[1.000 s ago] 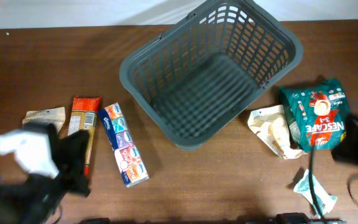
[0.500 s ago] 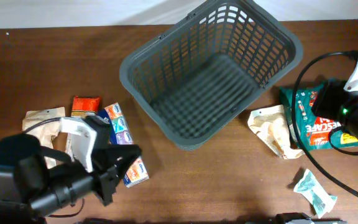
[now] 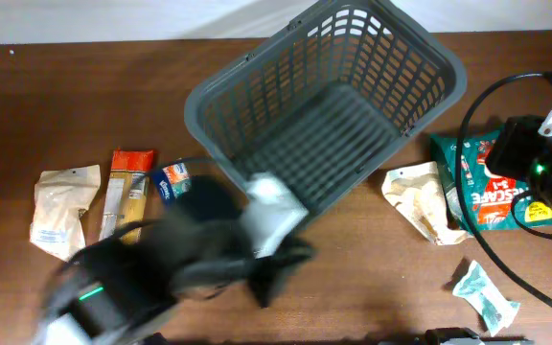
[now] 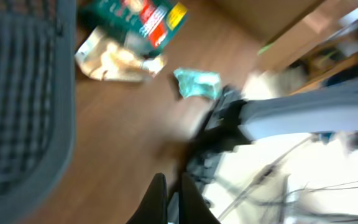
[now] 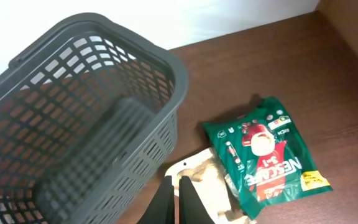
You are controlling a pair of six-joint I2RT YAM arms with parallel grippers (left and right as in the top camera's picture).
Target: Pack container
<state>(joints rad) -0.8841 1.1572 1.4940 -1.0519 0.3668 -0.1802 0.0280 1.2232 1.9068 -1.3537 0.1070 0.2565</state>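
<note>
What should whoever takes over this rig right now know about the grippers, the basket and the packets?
Grippers: the left gripper is shut and empty, its arm blurred by the basket's near corner. The right gripper is shut and empty, above the right side of the table.
Things: the basket is mid-table, with nothing visible inside.
Done: nothing packed.
Left: on the right, the beige pouch, the green coffee packet and the teal sachet. On the left, the second beige pouch, the orange packet and the blue packet, partly hidden.
</note>
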